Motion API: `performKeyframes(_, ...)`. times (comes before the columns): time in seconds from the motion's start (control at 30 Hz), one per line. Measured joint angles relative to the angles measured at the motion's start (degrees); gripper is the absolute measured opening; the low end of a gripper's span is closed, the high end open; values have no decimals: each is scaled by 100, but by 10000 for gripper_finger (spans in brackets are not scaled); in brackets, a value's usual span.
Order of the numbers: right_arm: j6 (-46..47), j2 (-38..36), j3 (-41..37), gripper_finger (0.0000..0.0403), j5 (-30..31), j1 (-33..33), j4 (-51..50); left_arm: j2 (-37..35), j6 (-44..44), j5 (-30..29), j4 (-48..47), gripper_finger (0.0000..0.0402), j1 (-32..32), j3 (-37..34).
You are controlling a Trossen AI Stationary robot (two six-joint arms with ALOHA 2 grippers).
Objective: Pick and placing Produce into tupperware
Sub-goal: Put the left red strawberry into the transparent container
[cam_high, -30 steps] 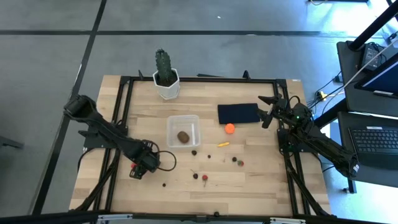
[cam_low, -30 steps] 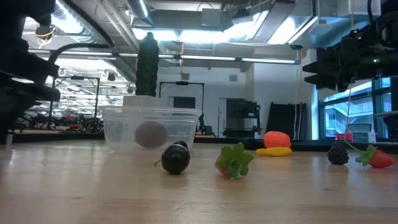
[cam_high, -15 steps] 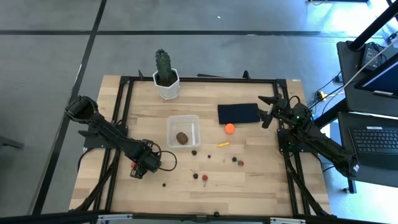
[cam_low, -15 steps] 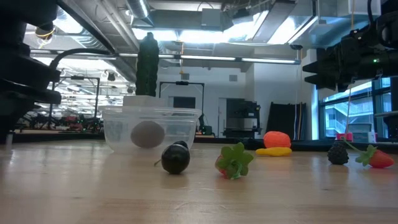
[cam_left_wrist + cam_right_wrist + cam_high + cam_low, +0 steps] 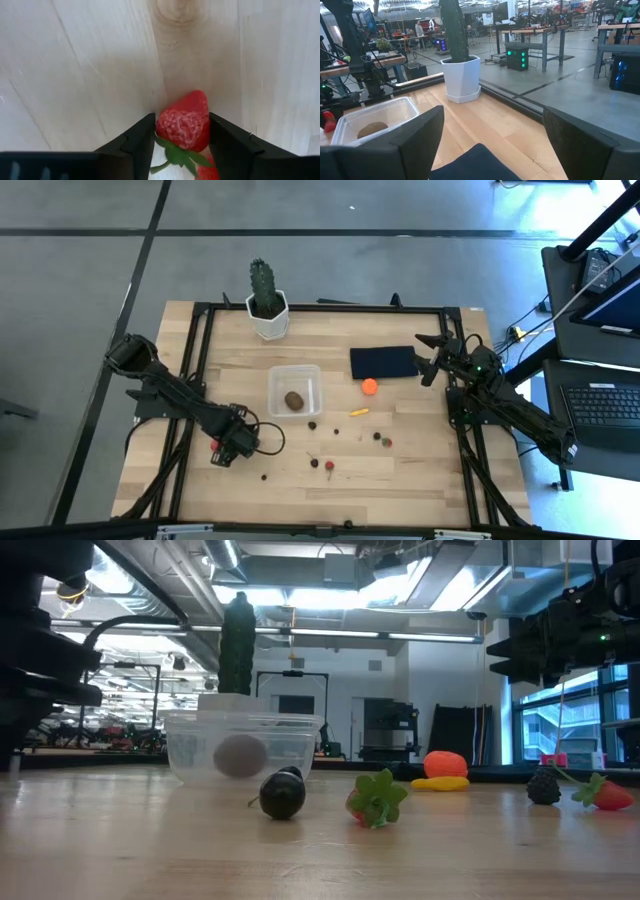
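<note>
High view, table: pale wooden table (image 5: 400, 470) carries everything, arms flanking it so each covers its own half.
Navy pad: flat dark navy rectangle (image 5: 382, 362) lies toward the right arm's side, no part in the sorting.
Tupperware: clear square plastic container with rounded corners (image 5: 294, 391) sits mid-table within reach of both arms; a brown lump (image 5: 294, 400) is already inside.
Cactus: green cactus in a white hexagonal pot (image 5: 267, 302) stands at the far edge, out of the way.
Right gripper: right gripper (image 5: 432, 356) waits beside the navy pad, fingers spread wide, empty.
Left gripper: left gripper (image 5: 182, 137) is down at the table left of the container, fingers pinching a red toy strawberry (image 5: 184, 122) from both sides.
Loose produce: orange ball (image 5: 369, 387), yellow sliver (image 5: 358, 412) and dark berries (image 5: 313, 424) lie scattered, not yet collected.
</note>
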Motion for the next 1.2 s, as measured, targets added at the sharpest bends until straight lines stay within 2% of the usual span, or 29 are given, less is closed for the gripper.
performKeyframes(0.2, -2, 1, 1, 339, 0, 0, -1, 0, 43, 272, -7, 131, 287, 2)
performKeyframes(0.43, -24, 2, 1, 339, -1, -1, 0, 5, 374, 657, 12, 142, 729, 92)
performKeyframes(0.6, -26, 2, 2, 339, -2, 0, 0, 4, 763, 1069, -19, 134, 1034, 473)
performKeyframes(0.83, -146, 2, 0, 339, 0, 0, 0, 4, 1412, 1058, -357, 134, 1354, 1346)
performKeyframes(0.93, -168, 2, 0, 339, 0, -2, 0, 4, 1617, 786, -704, 143, 1446, 1779)
performKeyframes(1.2, -197, 2, 0, 339, 0, -2, 0, -2, 2447, -973, -903, 131, 1842, 2453)
